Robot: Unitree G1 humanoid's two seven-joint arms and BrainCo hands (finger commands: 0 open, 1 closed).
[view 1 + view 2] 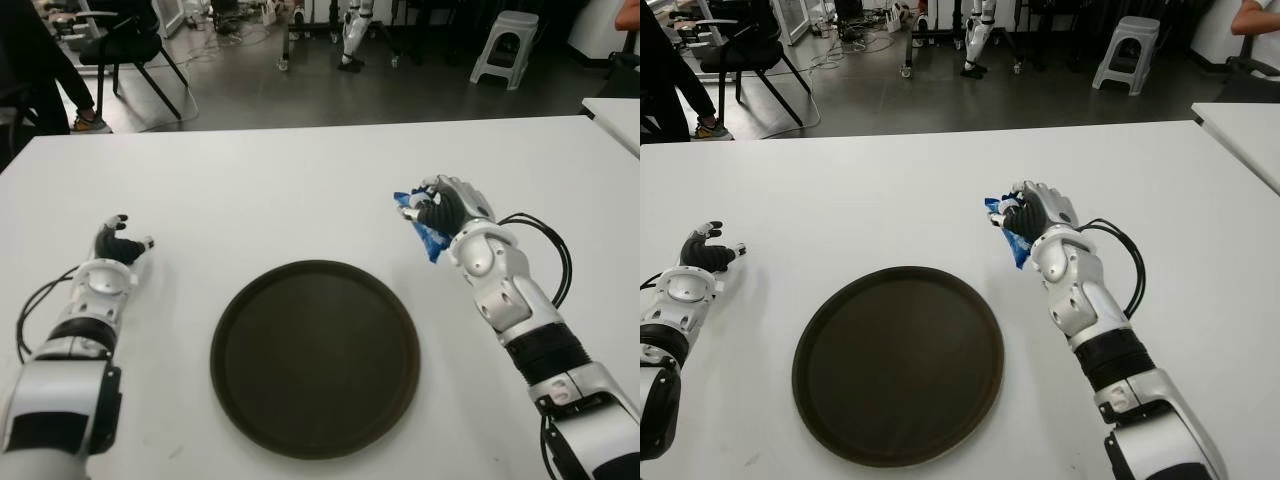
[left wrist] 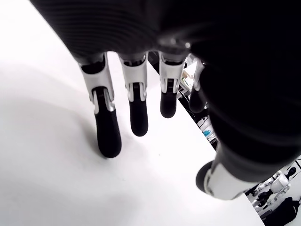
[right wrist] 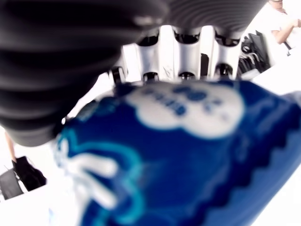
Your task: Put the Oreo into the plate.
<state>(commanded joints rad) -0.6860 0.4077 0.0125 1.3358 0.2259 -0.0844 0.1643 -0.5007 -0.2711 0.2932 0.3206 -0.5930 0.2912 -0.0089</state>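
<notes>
One blue Oreo packet (image 1: pixel 420 222) sits clamped in the right hand (image 1: pixel 447 206), with the dark plate (image 1: pixel 315 357) near its left. Left hand (image 1: pixel 117 243) shows fingers loosely spread, holding nothing.

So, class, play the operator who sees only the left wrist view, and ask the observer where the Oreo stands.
Operator: Does my left hand hold it?
Observer: No. The right hand is closed on the blue Oreo packet.
Operator: Is it over the plate?
Observer: Not yet. The dark round plate is bare, and the packet shows beyond its rim on the robot's right.
Operator: Where is the left hand?
Observer: The left hand shows to the plate's left over the white table, fingers relaxed, holding nothing.
</notes>
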